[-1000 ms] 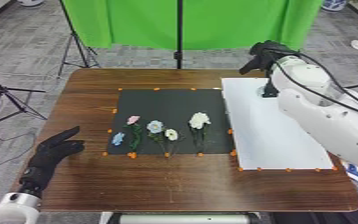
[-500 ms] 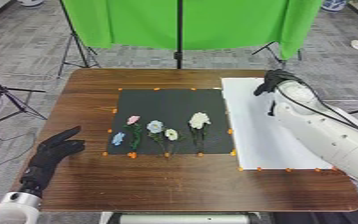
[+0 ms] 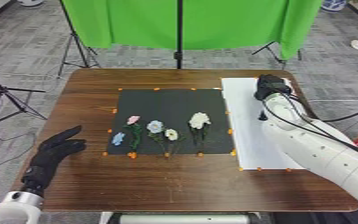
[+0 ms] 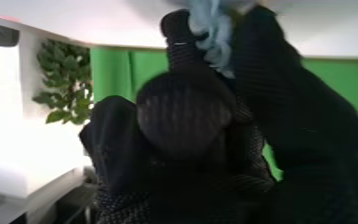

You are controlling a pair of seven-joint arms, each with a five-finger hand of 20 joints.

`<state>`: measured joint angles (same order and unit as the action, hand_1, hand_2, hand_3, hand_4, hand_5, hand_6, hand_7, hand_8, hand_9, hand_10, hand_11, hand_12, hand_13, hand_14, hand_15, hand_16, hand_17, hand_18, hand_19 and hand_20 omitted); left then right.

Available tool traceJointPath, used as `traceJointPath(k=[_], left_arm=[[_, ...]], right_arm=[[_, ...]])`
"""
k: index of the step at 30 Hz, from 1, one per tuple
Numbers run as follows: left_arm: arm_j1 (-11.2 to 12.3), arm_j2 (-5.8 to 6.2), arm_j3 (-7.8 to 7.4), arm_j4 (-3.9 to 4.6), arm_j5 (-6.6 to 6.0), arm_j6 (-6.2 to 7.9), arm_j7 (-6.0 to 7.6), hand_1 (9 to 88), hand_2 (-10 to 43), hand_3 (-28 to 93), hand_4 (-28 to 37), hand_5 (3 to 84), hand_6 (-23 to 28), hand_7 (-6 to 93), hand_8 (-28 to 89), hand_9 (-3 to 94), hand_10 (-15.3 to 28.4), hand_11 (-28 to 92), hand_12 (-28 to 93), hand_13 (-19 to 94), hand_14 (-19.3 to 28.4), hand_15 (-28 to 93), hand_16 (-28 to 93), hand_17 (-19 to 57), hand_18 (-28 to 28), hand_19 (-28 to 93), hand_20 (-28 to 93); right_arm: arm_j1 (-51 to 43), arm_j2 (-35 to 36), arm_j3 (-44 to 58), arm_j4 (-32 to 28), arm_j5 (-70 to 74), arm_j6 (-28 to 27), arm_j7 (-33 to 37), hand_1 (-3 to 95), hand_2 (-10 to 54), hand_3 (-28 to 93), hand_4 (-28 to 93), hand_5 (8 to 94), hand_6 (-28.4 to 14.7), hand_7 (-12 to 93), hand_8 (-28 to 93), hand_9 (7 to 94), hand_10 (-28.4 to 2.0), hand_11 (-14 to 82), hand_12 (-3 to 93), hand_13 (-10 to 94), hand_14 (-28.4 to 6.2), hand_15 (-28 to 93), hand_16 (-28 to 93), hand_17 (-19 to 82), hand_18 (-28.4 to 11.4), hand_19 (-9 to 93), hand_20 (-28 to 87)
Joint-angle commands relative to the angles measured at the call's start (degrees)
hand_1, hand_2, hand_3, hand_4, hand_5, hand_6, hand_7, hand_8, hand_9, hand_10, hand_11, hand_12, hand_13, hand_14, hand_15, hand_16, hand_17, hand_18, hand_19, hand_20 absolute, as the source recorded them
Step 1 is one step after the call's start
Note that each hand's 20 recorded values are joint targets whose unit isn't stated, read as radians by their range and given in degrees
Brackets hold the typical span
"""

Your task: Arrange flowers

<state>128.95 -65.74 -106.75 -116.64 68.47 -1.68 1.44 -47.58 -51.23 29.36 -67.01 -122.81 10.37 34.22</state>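
Note:
My right hand [image 3: 271, 86] is over the far part of the white sheet [image 3: 286, 154]. In the right wrist view, the fingers of my right hand [image 4: 182, 112] pinch a light blue flower [image 4: 213, 42], close to a white surface. On the black mat [image 3: 171, 97] lie a pink flower [image 3: 134, 119], a small blue flower [image 3: 118, 138], a pale blue flower [image 3: 155, 126], a small white flower [image 3: 171, 134] and a larger white flower [image 3: 199, 120], with stems pointing toward the near edge. Left of the mat, my left hand [image 3: 58, 147] is open above the table.
The brown table [image 3: 171, 187] extends around the mat and sheet. Orange markers line the edges of both. Behind the table stand a green cloth [image 3: 233, 30] and a black stand [image 3: 179, 54]. Cables hang along my right arm.
My right hand has come down from higher above the white sheet to just over it, and its arm has swung nearer. My left hand and the flowers on the mat keep their places.

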Motion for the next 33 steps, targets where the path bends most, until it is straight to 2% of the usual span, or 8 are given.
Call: traceJointPath(k=[1,9,14,20,26,28,30,33], left_arm=[[0.79,-0.59,-0.03,0.21,0.32,-0.38,-0.39,34.0,6.4,70,-5.3,39.8,2.7,9.7,-6,46.1,14.5,21,12,37,19.2,24,-1,2.8,17.6,19,16],[1.03,-0.57,-0.31,0.09,0.34,-0.68,-0.64,34.1,6.4,69,-5.3,39.8,2.8,9.7,-6,46.1,14.4,21,12,37,19.1,24,-1,2.8,17.6,19,16],[0.82,-0.33,-0.42,0.06,0.47,-0.69,-0.58,33.9,6.3,70,-5.1,39.8,2.8,9.6,-6,46.1,14.4,21,12,37,19.2,24,0,2.7,17.6,19,16],[0.44,-0.1,-0.18,0.13,0.86,-1.08,-1.01,34.0,6.4,69,-5.2,39.8,2.8,9.7,-6,46.0,14.4,21,12,38,19.2,24,-1,2.7,17.6,19,16],[0.71,-0.06,-0.55,-0.05,1.19,-1.15,-1.08,33.9,6.4,69,-5.2,39.7,2.7,9.8,-6,46.0,14.4,21,12,37,19.2,24,0,2.7,17.6,19,16],[0.72,-0.02,-0.08,0.05,1.14,-0.11,-0.28,33.9,6.5,69,-5.6,39.7,2.7,9.7,-6,46.0,14.4,21,12,37,19.2,24,0,2.7,17.6,19,16],[0.75,0.21,0.73,0.2,0.69,1.97,1.08,31.8,7.6,68,-8.9,39.8,2.8,9.6,-6,46.1,14.4,21,12,38,19.2,24,-1,3.0,17.4,19,16],[0.43,0.91,2.3,0.77,0.29,6.35,4.28,29.4,10.9,65,-17.3,41.0,3.5,9.1,-6,46.1,14.8,21,12,35,18.4,20,-1,5.1,14.3,16,15]], right_arm=[[-0.96,3.1,1.43,-6.06,0.35,6.39,0.17,61.8,-9.5,57,-22,76.8,0.4,25,8,88.9,-8.4,6.9,34.3,91,-1.1,57,34,62,-14.2,93,52],[-13.3,8.47,14.67,-28.19,-0.68,5.2,-0.79,61.7,-9.5,57,-21,77.9,0.1,25,9,89.6,-8.5,6.6,35.8,92,-0.9,57,35,62,-14.0,93,53],[-22.66,8.23,20.11,-37.96,-4.19,5.02,-2.46,61.5,-9.5,57,-21,77.9,0.0,24,9,89.8,-8.5,6.5,36.0,91,-0.8,57,36,62,-13.9,93,53],[-31.81,7.42,22.72,-44.42,-7.3,5.08,-3.89,61.2,-9.5,57,-21,78.0,0.0,24,10,89.9,-8.4,6.4,36.3,91,-0.9,57,36,62,-13.9,93,53],[-36.12,7.17,22.8,-45.96,-7.37,4.11,-5.14,61.0,-9.5,57,-21,78.0,0.2,24,10,89.8,-8.4,6.3,36.4,91,-1.0,57,36,62,-13.9,93,53],[-36.75,7.1,22.64,-45.82,-7.2,3.48,-5.38,60.8,-9.5,57,-21,77.9,0.1,24,10,89.8,-8.4,6.4,36.5,91,-1.0,57,36,62,-13.9,93,54],[-37.09,7.08,22.4,-45.79,-6.68,3.06,-5.65,60.4,-9.5,57,-21,77.8,0.1,23,10,89.7,-8.5,6.3,36.5,91,-1.0,57,36,62,-13.9,93,54],[-37.36,7.13,22.04,-45.69,-6.47,2.61,-5.8,59.9,-9.5,57,-20,77.8,0.1,23,10,89.5,-8.6,6.2,36.4,91,-0.9,57,36,62,-14.0,93,54]])
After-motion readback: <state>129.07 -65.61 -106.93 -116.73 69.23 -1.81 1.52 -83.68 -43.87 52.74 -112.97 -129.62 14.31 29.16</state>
